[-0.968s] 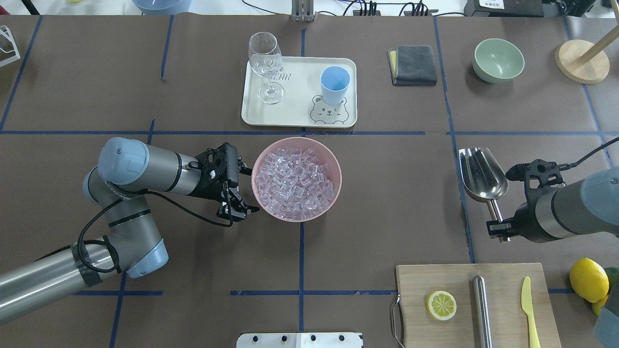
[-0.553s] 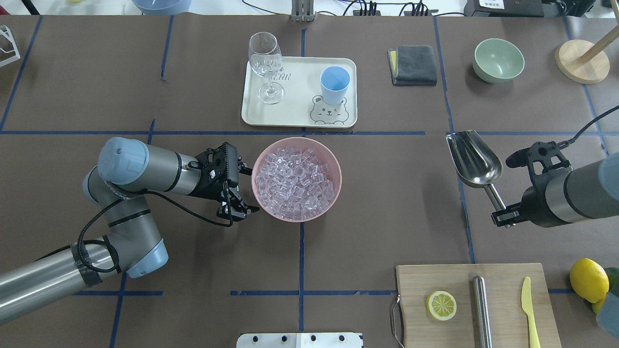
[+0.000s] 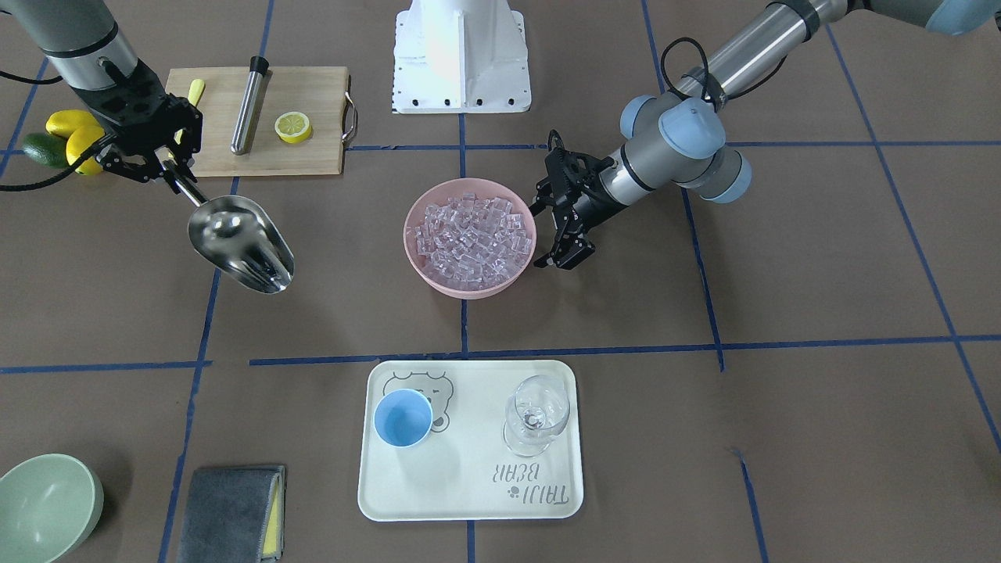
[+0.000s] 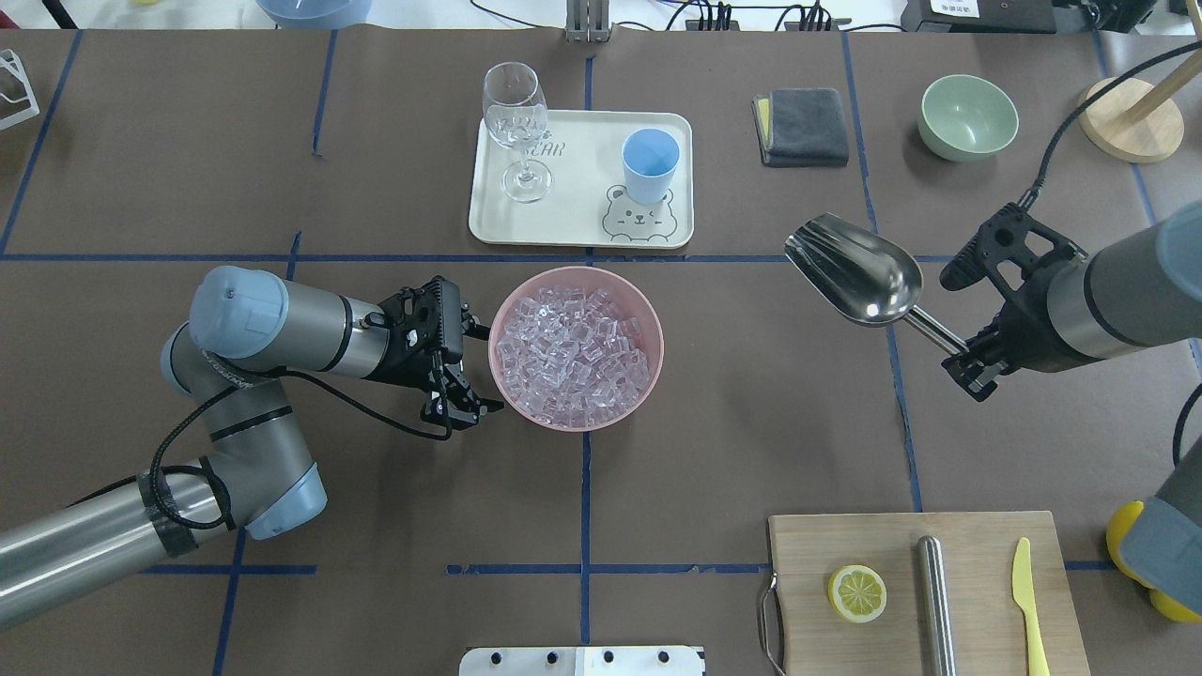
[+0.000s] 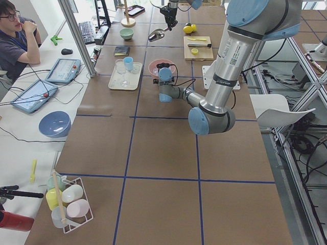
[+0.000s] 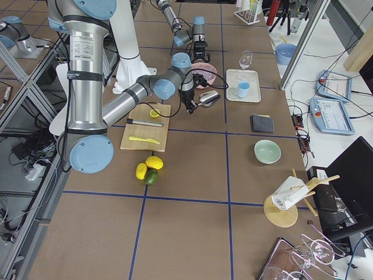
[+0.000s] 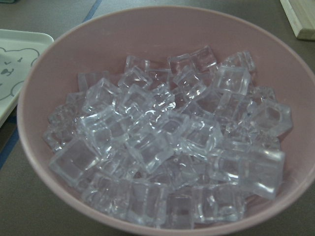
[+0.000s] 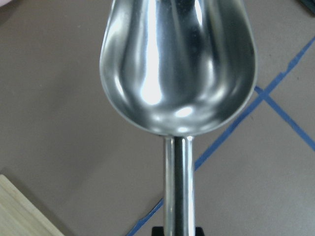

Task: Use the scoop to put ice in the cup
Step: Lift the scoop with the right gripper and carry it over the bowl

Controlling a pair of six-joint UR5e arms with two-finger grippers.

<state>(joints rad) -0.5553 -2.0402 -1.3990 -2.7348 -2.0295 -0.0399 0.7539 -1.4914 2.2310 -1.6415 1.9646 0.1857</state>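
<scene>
The steel scoop [image 4: 859,272] is empty and held above the table, right of the pink bowl [image 4: 657,338], its mouth toward the tray. My right gripper [image 4: 972,361] is shut on its thin handle; the right wrist view shows the empty trough [image 8: 177,64]. The ice [image 4: 575,347] fills the pink bowl, seen close in the left wrist view [image 7: 167,142]. My left gripper [image 4: 460,399] is open and empty, low beside the bowl's left rim. The light-blue cup [image 4: 650,161] stands upright and empty on the white tray [image 4: 582,221], beyond the bowl.
A clear stemmed glass [image 4: 515,117] stands on the tray's left. A cutting board [image 4: 977,563] with a lemon half, steel cylinder and yellow knife lies at the front right. A grey cloth [image 4: 803,127], green bowl [image 4: 967,115] and wooden stand [image 4: 1127,117] sit at the back right.
My right arm has carried the scoop up, away from me and to the left, turning its mouth leftward. The left arm and the bowl have not moved.
</scene>
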